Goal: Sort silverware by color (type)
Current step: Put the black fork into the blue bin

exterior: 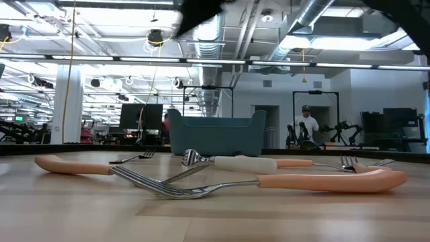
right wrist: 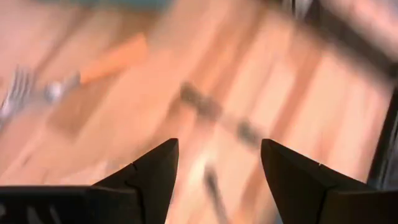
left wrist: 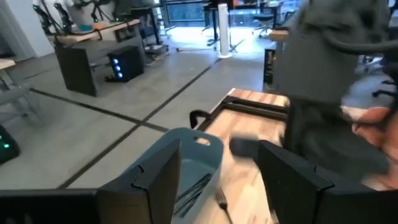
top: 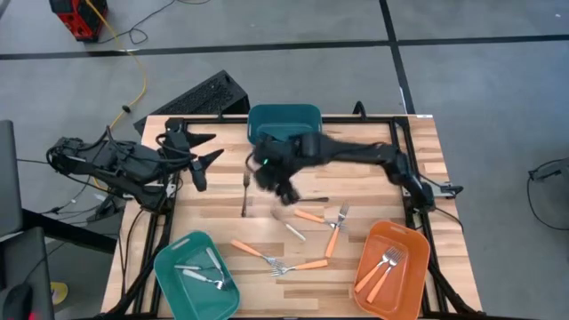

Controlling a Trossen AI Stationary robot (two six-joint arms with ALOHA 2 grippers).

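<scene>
Right gripper [top: 283, 188], fingers spread and empty, hovers mid-frame beside the dark fork [top: 245, 194]; orange forks [top: 313, 242] lie lower centre. We advise centring squarely over one handle before closing. Left gripper [top: 203, 151] waits spread, upper left.

The high view looks straight down on the whole table [top: 213, 222] from well above. The low view sits at tabletop height, close to the orange-handled forks [exterior: 322, 180], facing level across the table toward the teal bin [exterior: 215, 133] at the far edge and the room beyond. The left wrist view faces that same teal bin [left wrist: 186, 162] from above the table's left part. The right wrist view looks down, well above the tabletop, on an orange-handled fork [right wrist: 93, 68].
</scene>
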